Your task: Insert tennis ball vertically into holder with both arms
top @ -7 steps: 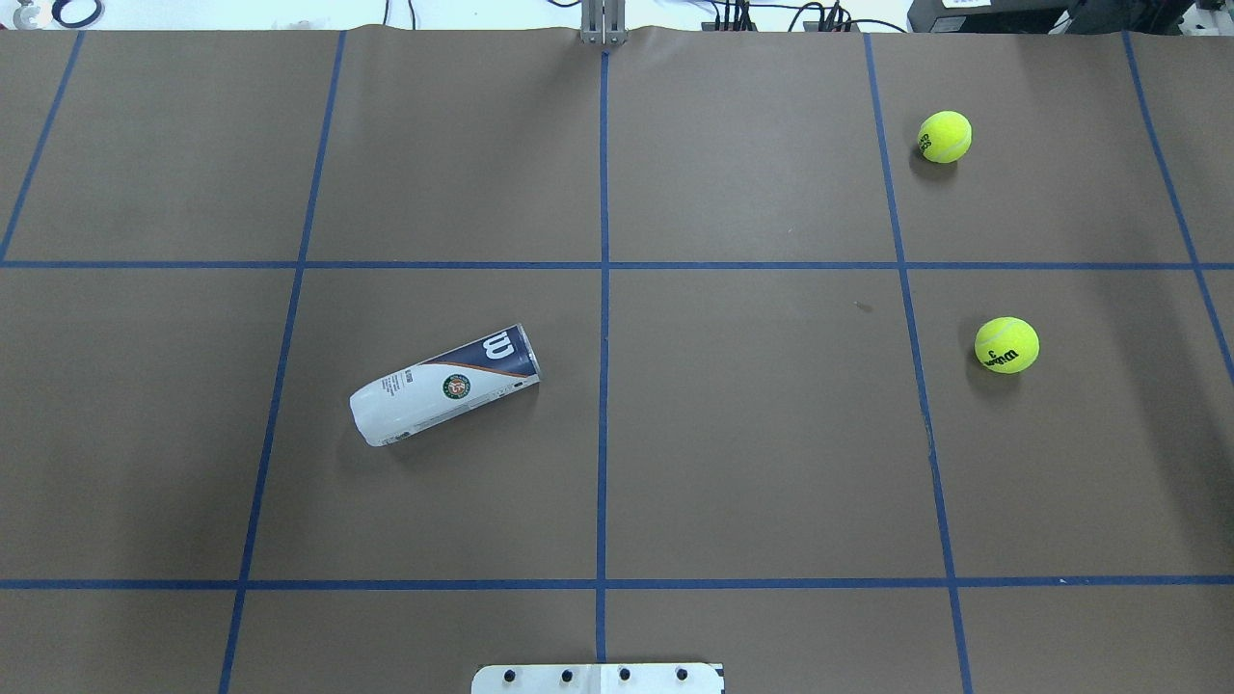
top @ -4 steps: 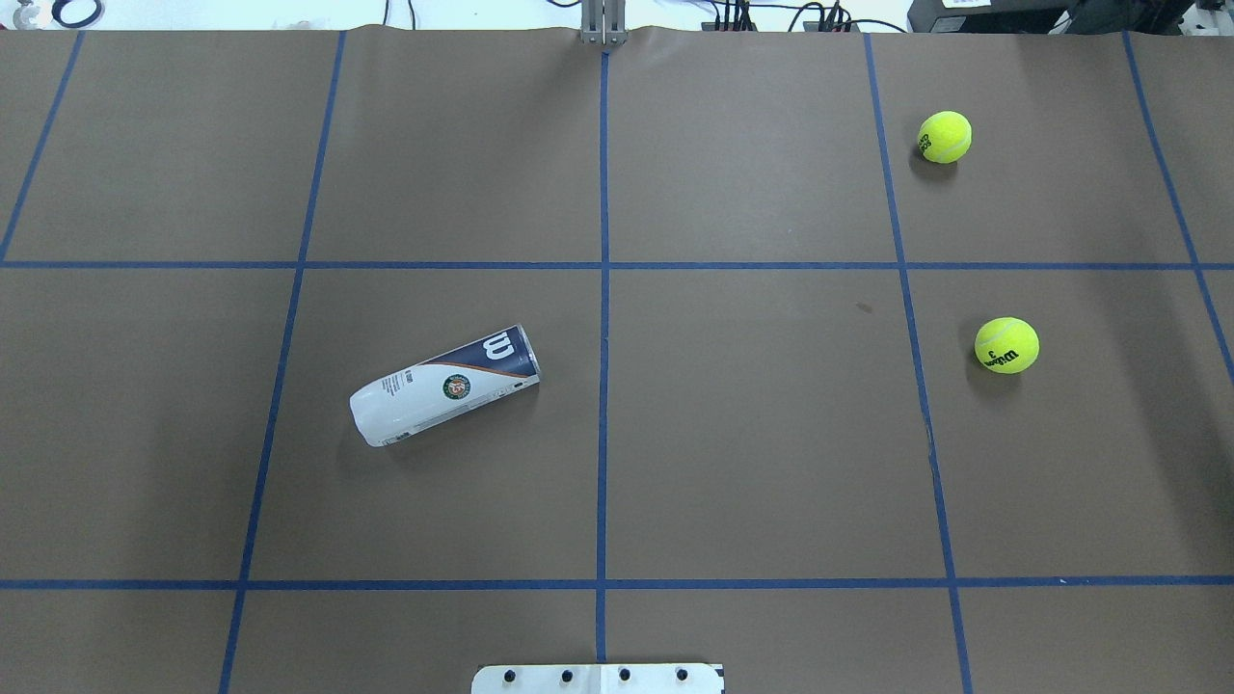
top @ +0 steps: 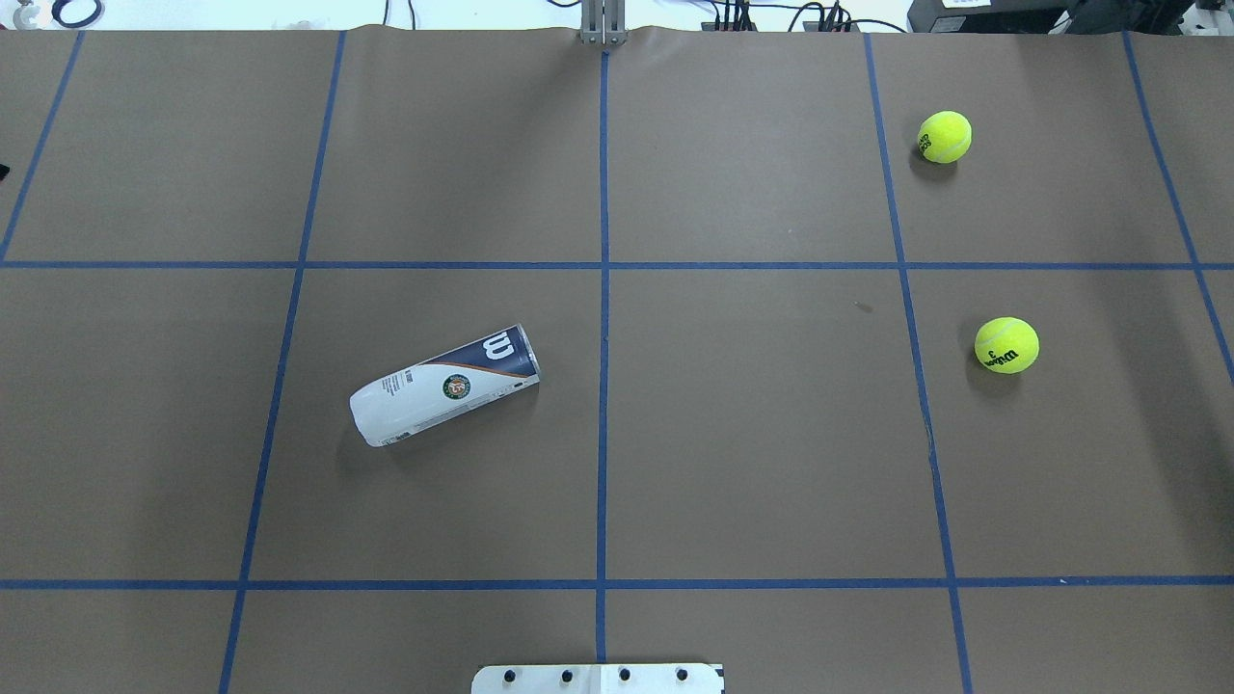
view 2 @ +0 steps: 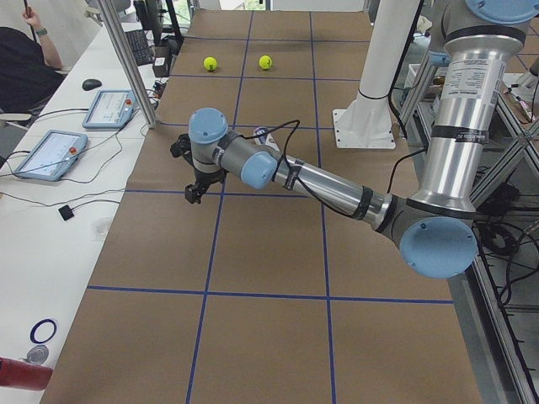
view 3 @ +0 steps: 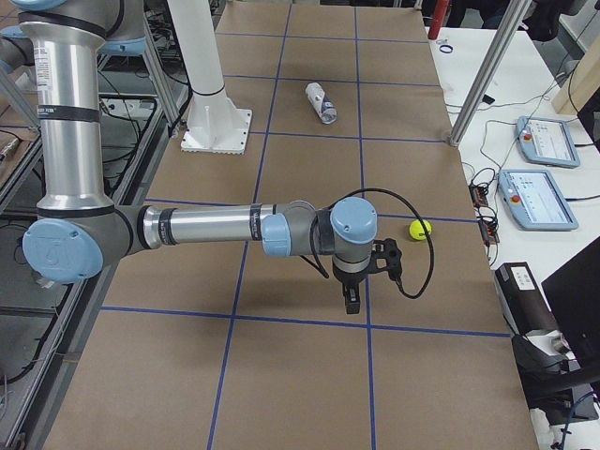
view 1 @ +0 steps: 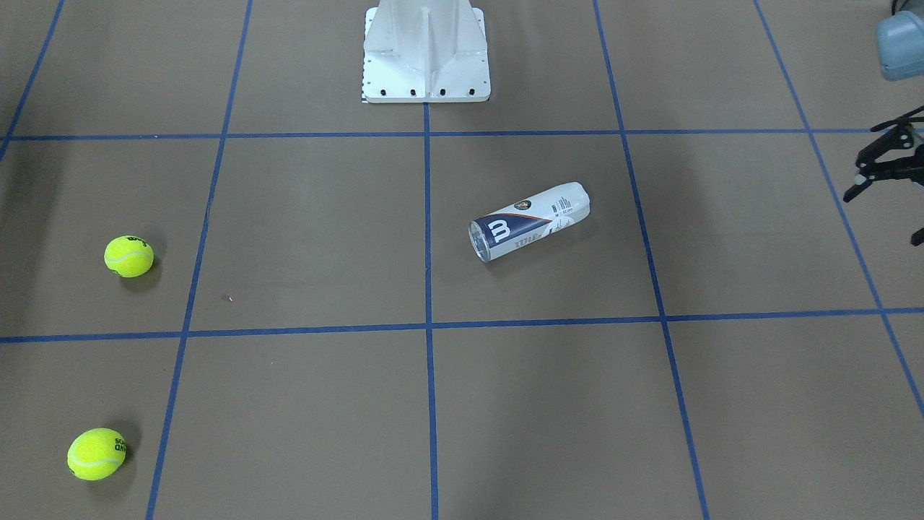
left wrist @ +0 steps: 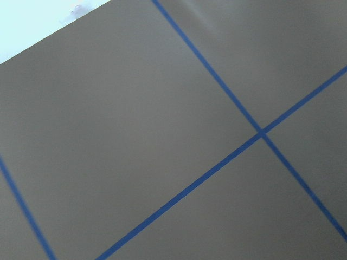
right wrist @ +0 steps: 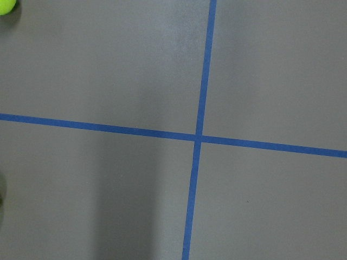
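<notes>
left end effector [view 1: 884, 180], fingers looking spread, has just edged into the overhead view; right end effector [view 3: 352, 298]: cannot tell. holder [top: 445, 385] lies on its side left of centre, untouched, so the approach is likely only beginning.

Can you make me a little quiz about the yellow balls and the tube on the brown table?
1. How many tennis balls lie on the table?
2. True or false: the holder stands upright.
3. In the overhead view, the balls are: A) right of the holder, B) left of it, C) inside it.
Key: 1. Two. 2. False, it lies on its side. 3. A.
</notes>
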You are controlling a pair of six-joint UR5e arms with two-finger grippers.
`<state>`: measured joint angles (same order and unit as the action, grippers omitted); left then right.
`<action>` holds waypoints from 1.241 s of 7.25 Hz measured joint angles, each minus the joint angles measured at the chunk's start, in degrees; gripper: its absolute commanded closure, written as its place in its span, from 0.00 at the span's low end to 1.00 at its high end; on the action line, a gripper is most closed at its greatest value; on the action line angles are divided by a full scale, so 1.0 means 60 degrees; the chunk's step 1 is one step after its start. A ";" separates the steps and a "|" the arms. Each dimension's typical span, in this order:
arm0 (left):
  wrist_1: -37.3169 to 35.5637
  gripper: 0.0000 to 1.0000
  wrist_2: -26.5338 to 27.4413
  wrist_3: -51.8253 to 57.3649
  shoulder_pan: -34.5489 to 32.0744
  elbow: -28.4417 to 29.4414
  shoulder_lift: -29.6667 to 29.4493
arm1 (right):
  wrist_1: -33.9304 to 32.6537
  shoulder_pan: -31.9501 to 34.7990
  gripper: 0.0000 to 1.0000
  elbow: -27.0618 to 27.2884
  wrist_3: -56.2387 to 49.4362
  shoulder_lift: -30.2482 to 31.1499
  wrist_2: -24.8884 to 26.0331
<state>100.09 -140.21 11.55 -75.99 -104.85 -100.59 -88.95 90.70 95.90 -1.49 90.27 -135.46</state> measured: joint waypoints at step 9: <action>-0.2933 0.00 0.2641 -0.1371 0.5207 0.0270 -0.4744 | -0.0026 0.0000 0.01 -0.0049 0.0000 0.0041 -0.0030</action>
<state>82.49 -124.36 3.32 -44.75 -103.23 -129.05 -89.10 90.70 95.61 -1.50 90.52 -135.64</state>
